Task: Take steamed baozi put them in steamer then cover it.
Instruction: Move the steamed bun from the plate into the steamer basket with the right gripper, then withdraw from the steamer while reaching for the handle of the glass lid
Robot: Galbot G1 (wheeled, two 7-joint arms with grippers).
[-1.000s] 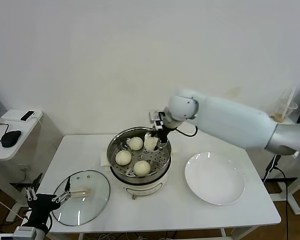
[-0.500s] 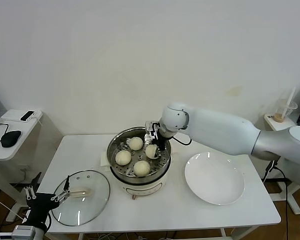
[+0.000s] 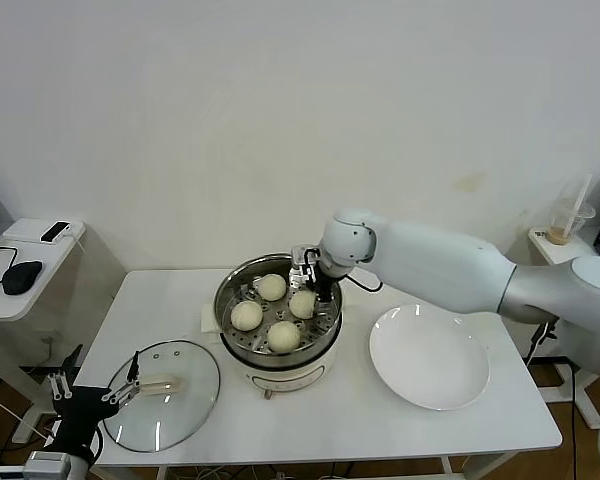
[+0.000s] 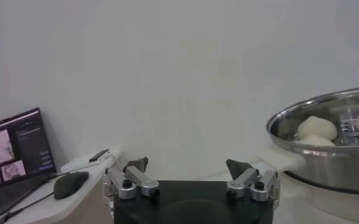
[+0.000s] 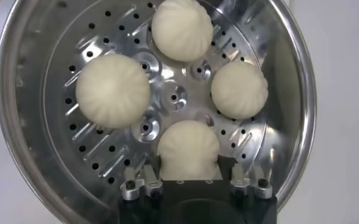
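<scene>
Nearest the robot, the left gripper (image 3: 92, 398) hangs idle at the near left corner of the white table (image 3: 330, 420), its two metal fingers spread wide apart, just short of the round clear glass cover (image 3: 162, 395) with its metal rim and cream oblong handle, lying flat on the table. Beyond it, the shiny stainless-steel steamer (image 3: 277, 345) on its white base holds four pleated, cream-white, dome-shaped baozi (image 3: 271, 287) on the perforated tray, with a flat white plate (image 3: 429, 357) to its right. The right gripper (image 5: 196, 180) has come down since a second ago, so the bun it carried then now sits on the tray, and its fingers bracket that bun on both sides, though I cannot tell if they press it.
</scene>
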